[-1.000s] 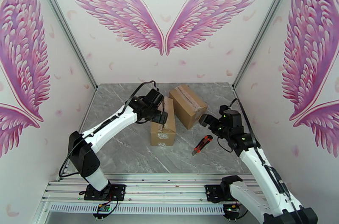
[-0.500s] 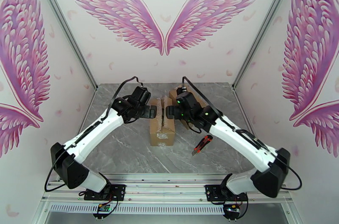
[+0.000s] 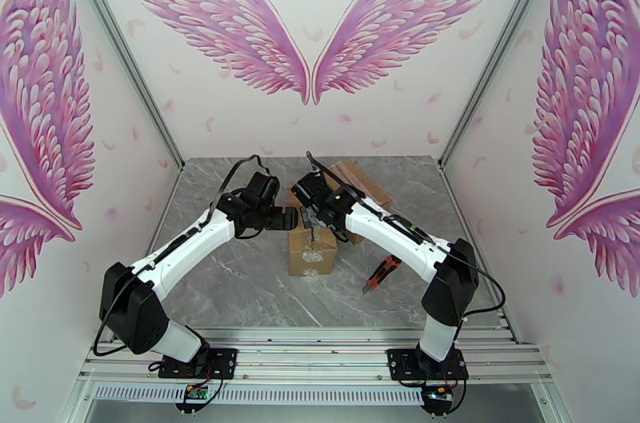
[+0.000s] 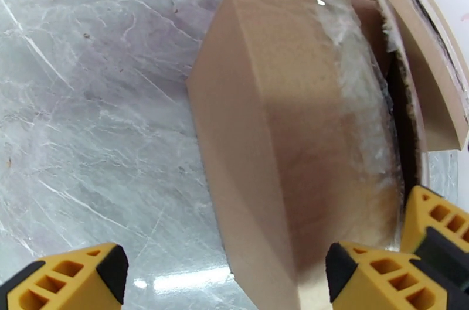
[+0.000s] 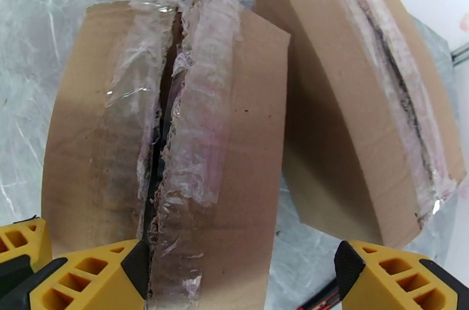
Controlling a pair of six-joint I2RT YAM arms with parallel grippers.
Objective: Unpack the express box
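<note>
Top cam: express box (image 3: 312,250) sits mid-table (image 3: 240,281), both arms over its far end, cutter (image 3: 382,273) on its R. R wrist cam adds: top tape (image 5: 193,129) slit lengthwise, flaps parted a crack, 2nd box (image 5: 352,100) just beside. L gripper (image 4: 223,264) & R gripper (image 5: 240,258): jaws spread wide.

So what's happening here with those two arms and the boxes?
Two robot arms are unpacking a cardboard box. The left gripper and the right gripper are both open at the top of the near box. Its tape is already slit along the seam, but the flaps are not yet spread. A second box sits just behind, and a cutter lies on the table to the right.
</note>
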